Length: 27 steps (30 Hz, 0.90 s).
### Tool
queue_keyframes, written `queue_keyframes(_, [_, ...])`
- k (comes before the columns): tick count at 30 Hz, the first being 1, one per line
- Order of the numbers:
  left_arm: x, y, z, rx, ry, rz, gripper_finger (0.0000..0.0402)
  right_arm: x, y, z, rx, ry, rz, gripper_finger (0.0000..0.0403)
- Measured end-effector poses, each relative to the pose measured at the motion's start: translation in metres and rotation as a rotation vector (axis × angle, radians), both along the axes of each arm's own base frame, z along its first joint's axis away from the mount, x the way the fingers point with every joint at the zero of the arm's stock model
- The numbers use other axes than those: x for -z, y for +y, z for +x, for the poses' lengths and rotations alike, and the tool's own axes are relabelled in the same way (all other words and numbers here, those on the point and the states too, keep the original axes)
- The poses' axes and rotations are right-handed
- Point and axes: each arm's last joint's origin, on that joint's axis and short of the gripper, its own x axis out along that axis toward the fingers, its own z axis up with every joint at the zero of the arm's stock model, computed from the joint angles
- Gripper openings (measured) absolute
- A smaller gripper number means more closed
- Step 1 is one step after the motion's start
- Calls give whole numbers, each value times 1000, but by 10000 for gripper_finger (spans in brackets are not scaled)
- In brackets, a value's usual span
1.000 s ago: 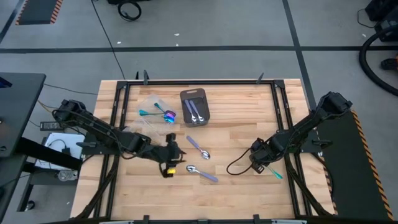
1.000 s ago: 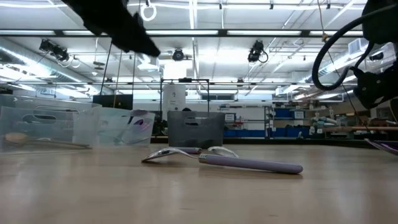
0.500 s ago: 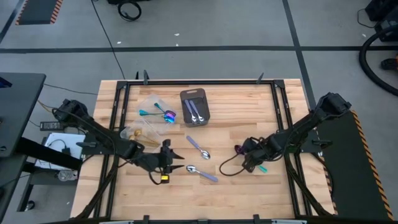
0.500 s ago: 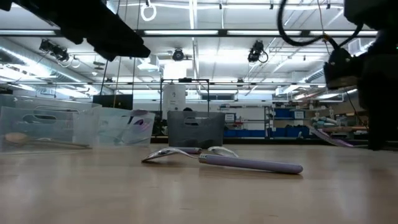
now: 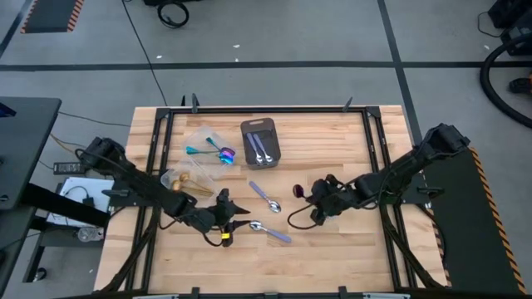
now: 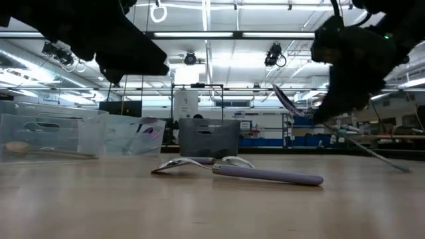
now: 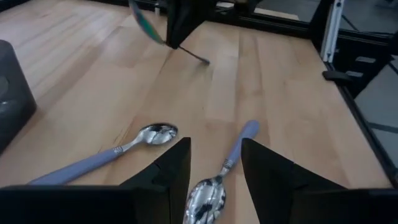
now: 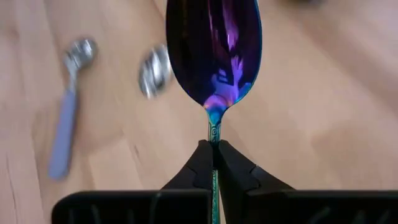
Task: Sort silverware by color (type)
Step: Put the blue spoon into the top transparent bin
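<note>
My right gripper [image 5: 313, 196] is shut on an iridescent spoon with a purple bowl [image 8: 213, 43] and a teal handle, held above the table right of centre; it also shows in the low view [image 6: 287, 99]. My left gripper [image 5: 241, 224] is open and well above the table's near middle. Its fingers [image 7: 180, 163] are in the air well above a silver spoon with a lavender handle [image 5: 269, 232], without touching it. A second such spoon [image 5: 266, 198] lies flat just beyond it. My right gripper pinches the spoon's thin teal handle [image 8: 214, 133] between its two fingertips, just behind the bowl. The handle runs along the fingers. The spoon is lifted clear of the table and tilted, bowl up and toward the table's left, handle end [image 6: 392, 162] trailing down.
A dark grey tray [image 5: 261, 143] with two lavender-handled spoons stands at the far middle. Left of it a clear tub [image 5: 208, 143] holds teal-handled spoons, and a nearer clear tub [image 5: 187, 178] holds gold ones. Bare wood lies to the near right.
My right gripper has risen and gone toward the table's left with the iridescent spoon, lifting it clear, bowl leading. My left gripper has gone a little toward the near edge and swung its fingers toward the near lavender-handled spoon.
</note>
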Motion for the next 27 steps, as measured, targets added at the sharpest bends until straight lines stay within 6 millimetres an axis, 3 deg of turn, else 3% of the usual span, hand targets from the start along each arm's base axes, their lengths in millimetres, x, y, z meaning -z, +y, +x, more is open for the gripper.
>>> queue_keyframes(8, [14, 1, 6, -51, 19, 43, 149, -12, -2, 15, -31, -253, -115, 12])
queue_keyframes(16, [6, 3, 15, -72, 25, 47, 149, -21, -8, 23, -43, -449, -207, 14])
queue_keyframes(22, [-9, 2, 27, -89, 44, 61, 149, -10, -9, 42, -59, -531, -288, 14])
queue_keyframes(27, [-10, 10, 31, -119, 49, 64, 149, 2, -13, 58, -35, -656, -339, 14])
